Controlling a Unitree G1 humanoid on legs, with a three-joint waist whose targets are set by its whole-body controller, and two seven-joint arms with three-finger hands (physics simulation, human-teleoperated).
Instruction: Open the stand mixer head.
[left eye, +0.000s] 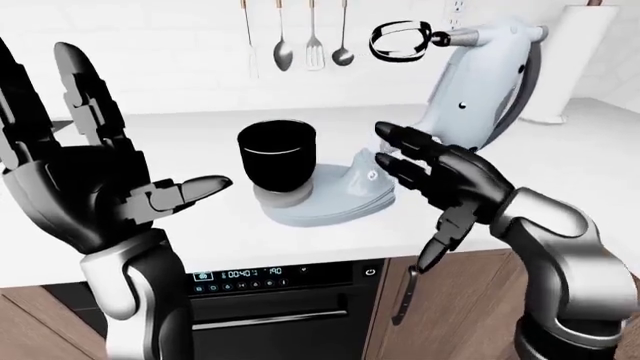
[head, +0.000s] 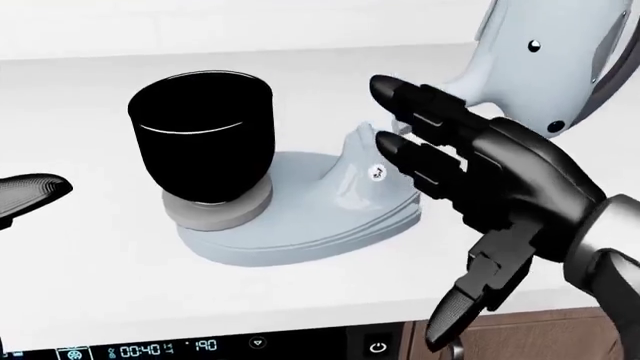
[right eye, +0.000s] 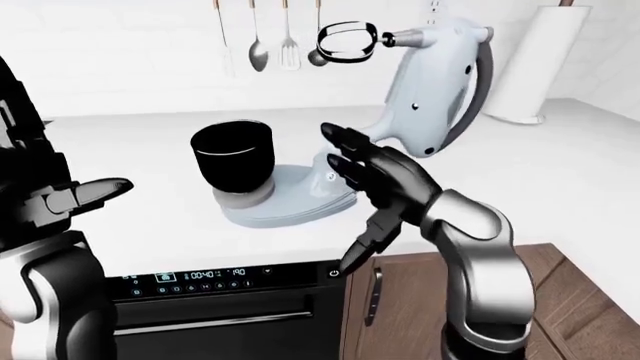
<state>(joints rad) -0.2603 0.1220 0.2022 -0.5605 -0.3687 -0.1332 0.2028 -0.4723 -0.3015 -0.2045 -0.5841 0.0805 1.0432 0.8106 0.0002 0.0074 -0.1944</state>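
The pale blue stand mixer stands on the white counter. Its head is tilted up and back to the right, the black whisk raised high above the black bowl. My right hand is open, fingers spread beside the mixer's neck, just right of the base and holding nothing. My left hand is raised open at the left of the left-eye view, fingers up, apart from the mixer.
Spoons and utensils hang on the wall above the counter. A paper towel roll stands at the right. Below the counter edge is an oven with a display and a wooden cabinet door.
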